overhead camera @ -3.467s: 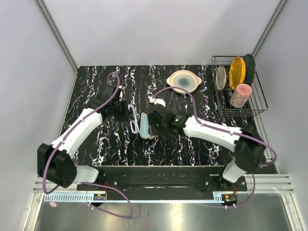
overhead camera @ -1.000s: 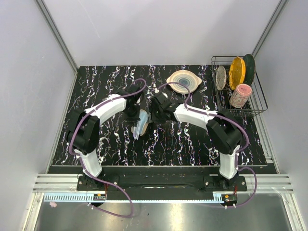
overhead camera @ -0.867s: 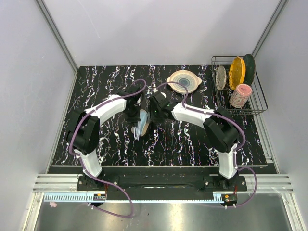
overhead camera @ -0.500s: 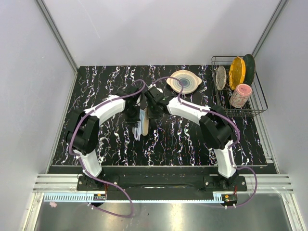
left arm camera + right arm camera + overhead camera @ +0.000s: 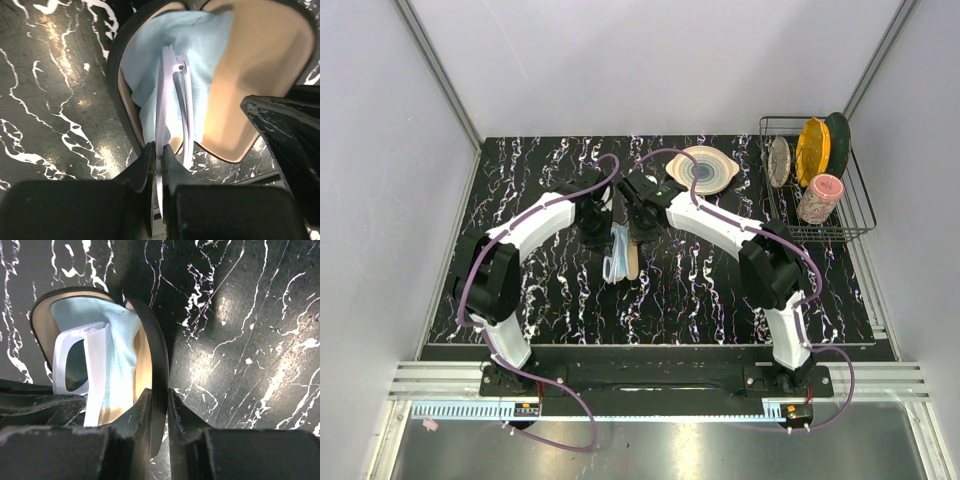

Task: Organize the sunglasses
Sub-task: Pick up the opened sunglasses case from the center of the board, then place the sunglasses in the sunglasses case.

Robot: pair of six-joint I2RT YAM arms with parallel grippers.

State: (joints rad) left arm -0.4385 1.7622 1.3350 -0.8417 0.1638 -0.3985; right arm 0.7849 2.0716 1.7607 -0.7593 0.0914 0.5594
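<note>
The black case with tan lining (image 5: 631, 258) is held open above the middle of the table, the light blue cloth (image 5: 200, 60) inside it. The whitish-silver sunglasses (image 5: 170, 100) are held folded at the open case; they also show in the right wrist view (image 5: 85, 370). My left gripper (image 5: 159, 155) is shut on the sunglasses' frame at the case's near end. My right gripper (image 5: 160, 400) is shut on the case's black lid rim (image 5: 155, 350). In the top view both grippers meet over the case, the left (image 5: 602, 225) and the right (image 5: 642, 220).
A cream plate with blue rings (image 5: 701, 167) lies at the back of the black marbled table (image 5: 540, 290). A wire dish rack (image 5: 865, 225) at the right holds plates and a pink cup (image 5: 819, 197).
Over the last second the right arm shifted slightly toward the back; the case's tan lining now shows more. Earlier, the left arm was farther left, away from the case.
</note>
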